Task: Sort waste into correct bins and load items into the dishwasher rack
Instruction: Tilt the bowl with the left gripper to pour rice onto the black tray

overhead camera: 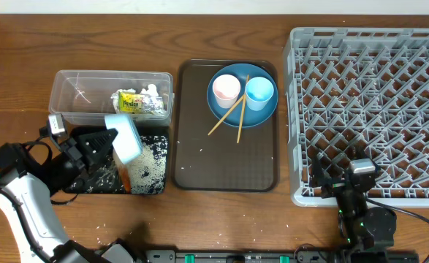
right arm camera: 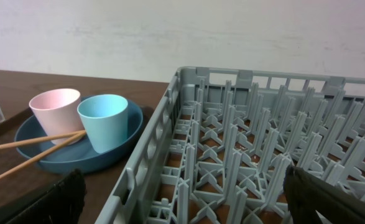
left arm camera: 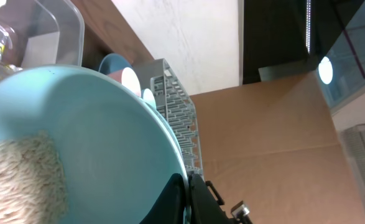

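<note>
My left gripper (overhead camera: 103,143) is shut on the rim of the pale bowl (overhead camera: 124,136), which is tipped over the black tray (overhead camera: 82,183). In the left wrist view, rice (left arm camera: 20,180) clings inside the bowl (left arm camera: 95,137), and the jaws of the left gripper (left arm camera: 188,182) pinch its edge. Loose rice grains (overhead camera: 150,157) and a brown object lie in the black tray. The clear tub (overhead camera: 75,91) holds the printed wrapper (overhead camera: 130,103) and a white tissue (overhead camera: 153,92). My right gripper (overhead camera: 354,181) stands open at the near edge of the rack (overhead camera: 375,109), with nothing between its jaws.
The brown serving tray (overhead camera: 225,164) carries the blue plate (overhead camera: 232,113) with a pink cup (overhead camera: 226,89), a light-blue cup (overhead camera: 259,93) and chopsticks (overhead camera: 234,117) across it. Stray rice grains lie on the table by the black tray. The rack (right arm camera: 250,143) fills much of the right wrist view.
</note>
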Controlling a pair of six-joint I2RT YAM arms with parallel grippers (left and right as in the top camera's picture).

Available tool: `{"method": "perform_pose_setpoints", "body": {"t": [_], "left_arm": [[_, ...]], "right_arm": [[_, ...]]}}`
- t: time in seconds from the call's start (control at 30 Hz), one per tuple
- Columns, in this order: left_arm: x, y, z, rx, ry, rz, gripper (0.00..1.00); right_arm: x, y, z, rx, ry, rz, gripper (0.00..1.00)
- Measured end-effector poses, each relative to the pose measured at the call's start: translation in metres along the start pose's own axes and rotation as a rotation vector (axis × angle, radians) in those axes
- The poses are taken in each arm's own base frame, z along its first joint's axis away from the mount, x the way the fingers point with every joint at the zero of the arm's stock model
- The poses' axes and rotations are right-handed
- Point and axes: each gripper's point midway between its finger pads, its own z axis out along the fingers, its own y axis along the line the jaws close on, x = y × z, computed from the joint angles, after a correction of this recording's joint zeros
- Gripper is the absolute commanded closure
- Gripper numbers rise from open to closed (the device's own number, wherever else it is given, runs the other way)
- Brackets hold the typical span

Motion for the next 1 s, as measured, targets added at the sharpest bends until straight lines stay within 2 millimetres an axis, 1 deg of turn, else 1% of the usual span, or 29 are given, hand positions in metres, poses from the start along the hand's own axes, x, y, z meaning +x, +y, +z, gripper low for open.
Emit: {"method": "perform_pose_setpoints", "body": {"t": [0.3, 0.43, 0.57, 0.7, 0.77, 0.9, 1.0], "left_arm": [[0.0004, -0.0001, 0.0001, 0.001, 0.001, -0.015, 0.94], [-0.0019, 0.0009, 0.0002, 0.003, -0.003, 0.013, 0.94], [0.0001, 0.0006, 0.0003, 0.007, -0.002, -0.006, 0.94], [-0.0068, 0.0020, 0.0003, 0.008, -0.010, 0.061, 0.94], [-0.0047, 0.0015, 0.0005, 0.010, -0.007, 0.017, 0.94], [-0.0048, 0.0014, 0.0013, 0.012, -0.004, 0.011, 0.94], [-0.0020, 0.0004, 0.0015, 0.015, 0.000, -0.033, 0.94]], "right_arm": [[0.0000, 0.0000, 0.0000, 0.000, 0.000, 0.000, 0.01], [0.0000, 0.0000, 0.0000, 0.000, 0.000, 0.000, 0.01], [0.0000, 0.0000, 0.0000, 0.000, 0.000, 0.000, 0.01], [0.0000, 0.0000, 0.0000, 0.000, 0.000, 0.000, 0.01], [0.0000, 0.0000, 0.0000, 0.000, 0.000, 0.000, 0.01], [0.0000, 0.0000, 0.0000, 0.000, 0.000, 0.000, 0.01], [0.0000, 0.0000, 0.0000, 0.000, 0.000, 0.000, 0.01]]}}
